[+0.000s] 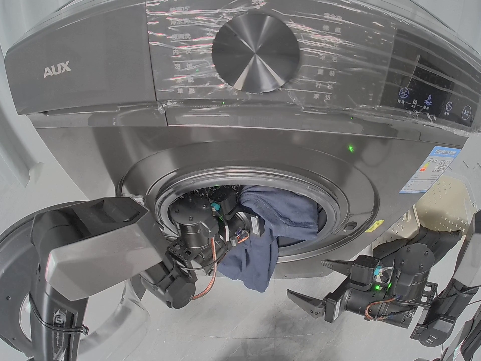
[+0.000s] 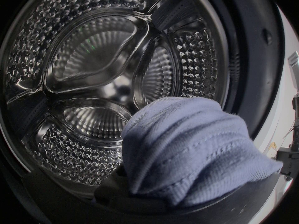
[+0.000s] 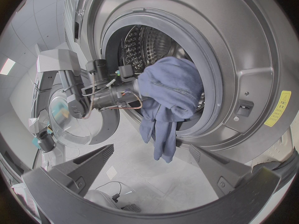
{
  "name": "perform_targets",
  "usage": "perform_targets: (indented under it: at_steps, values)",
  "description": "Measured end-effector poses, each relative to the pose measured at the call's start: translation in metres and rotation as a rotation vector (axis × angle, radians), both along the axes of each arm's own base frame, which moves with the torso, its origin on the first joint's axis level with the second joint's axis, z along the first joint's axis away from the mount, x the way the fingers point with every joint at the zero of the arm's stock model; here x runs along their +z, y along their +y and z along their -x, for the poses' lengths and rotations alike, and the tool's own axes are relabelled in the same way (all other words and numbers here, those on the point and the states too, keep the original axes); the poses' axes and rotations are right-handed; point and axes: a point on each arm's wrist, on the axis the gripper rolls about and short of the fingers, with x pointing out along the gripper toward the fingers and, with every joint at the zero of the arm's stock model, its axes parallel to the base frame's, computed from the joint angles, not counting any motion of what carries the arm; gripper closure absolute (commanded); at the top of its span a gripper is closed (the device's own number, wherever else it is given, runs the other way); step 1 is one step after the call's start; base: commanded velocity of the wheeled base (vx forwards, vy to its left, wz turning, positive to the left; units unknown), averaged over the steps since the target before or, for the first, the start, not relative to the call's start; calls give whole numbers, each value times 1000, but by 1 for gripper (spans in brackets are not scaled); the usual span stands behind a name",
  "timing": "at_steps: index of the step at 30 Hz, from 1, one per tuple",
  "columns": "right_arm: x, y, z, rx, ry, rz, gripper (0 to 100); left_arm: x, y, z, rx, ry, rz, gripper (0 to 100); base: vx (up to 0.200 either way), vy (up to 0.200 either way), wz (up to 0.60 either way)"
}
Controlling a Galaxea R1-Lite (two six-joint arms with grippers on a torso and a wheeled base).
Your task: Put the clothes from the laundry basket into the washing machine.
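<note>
One dark blue cloth garment [image 1: 283, 214] lay across the mouth of the grey front-loading washing machine [image 1: 100, 146]. Its bunched upper part sat over our left hand [image 2: 130, 196], just inside the round door opening [image 1: 338, 196]. Its loose tail hung outside, down over the opening's lower edge toward the pale floor [image 1: 240, 322].

The long axis therefore ran from the hand downward and outward, away from the dimpled steel drum [image 2: 93, 47] that lay straight ahead of the hand. Cloth covered the left hand, which was clenched on the garment.

The right hand [image 1: 306, 278] hung released, jaws spread, holding nothing. It was low and to the right of the opening, well apart from the garment.

We judged the left hand much the nearer. The coming move called for going deeper into the drum, so that the tail followed over the edge.
</note>
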Motion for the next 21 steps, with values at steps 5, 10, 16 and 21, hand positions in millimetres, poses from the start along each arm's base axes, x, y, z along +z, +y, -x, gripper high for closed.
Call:
perform_targets:
  at_steps: [5,10,16,21]
  values:
    - [0,0,0,1,0,0,0,-2,-9,-24,28,-7,9,100,0,0,0]
    - [0,0,0,1,1,2,0,1,-18,-46,59,-20,22,100,0,0,0]
    - [-1,0,0,2,3,3,0,4,-24,-72,121,-41,45,100,0,0,0]
    - [-1,0,0,3,5,5,0,13,-23,-93,180,-81,84,100,0,0,0]
